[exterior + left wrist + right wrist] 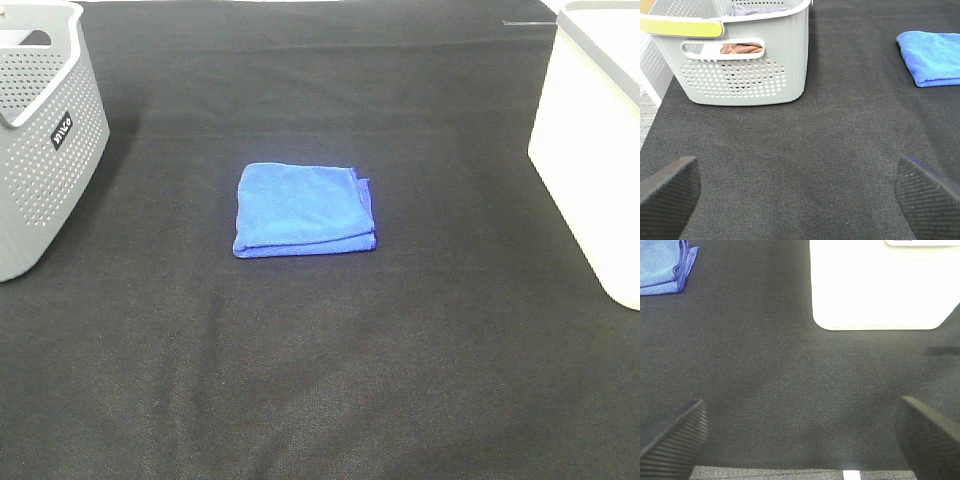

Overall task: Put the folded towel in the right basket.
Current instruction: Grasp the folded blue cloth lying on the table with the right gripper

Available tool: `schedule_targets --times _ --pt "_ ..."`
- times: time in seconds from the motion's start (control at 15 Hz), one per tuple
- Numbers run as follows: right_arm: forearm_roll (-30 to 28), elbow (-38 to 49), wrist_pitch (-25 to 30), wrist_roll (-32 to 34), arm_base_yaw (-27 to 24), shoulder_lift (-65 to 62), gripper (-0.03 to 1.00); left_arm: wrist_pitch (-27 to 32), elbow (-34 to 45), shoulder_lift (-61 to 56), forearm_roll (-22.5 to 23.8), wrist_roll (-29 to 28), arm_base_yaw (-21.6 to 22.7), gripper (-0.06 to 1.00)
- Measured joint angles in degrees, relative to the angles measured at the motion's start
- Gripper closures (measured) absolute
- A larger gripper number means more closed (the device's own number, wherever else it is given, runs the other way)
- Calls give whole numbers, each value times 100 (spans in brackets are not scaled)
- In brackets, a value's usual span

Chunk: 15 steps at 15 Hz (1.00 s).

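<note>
The towel point(305, 208) lay untouched on the worktop point(320, 400), so grasping had not begun. The left hand point(800, 200) and right hand point(800, 440) were both spread apart and empty. The right hand probably needed to reach the towel first.

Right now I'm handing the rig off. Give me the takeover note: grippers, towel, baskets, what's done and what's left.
Left gripper: open, empty, above bare cloth near the grey left basket.
Right gripper: open, empty, above bare cloth near the white right basket.
Folded blue towel: flat in the middle of the black table, between the baskets, touching neither.
The grey left basket already has some cloth in it. The inside of the white right basket is not visible.
Done: nothing, the towel is not grasped.
Left: grasp the towel, carry it right and drop it in the white right basket. The right arm looks like the closer one.
</note>
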Motion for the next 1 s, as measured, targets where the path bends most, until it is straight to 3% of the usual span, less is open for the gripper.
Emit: schedule_targets --times 1.0 --pt "0 0 -6 0 0 0 -1 0 0 0 0 0 0 -4"
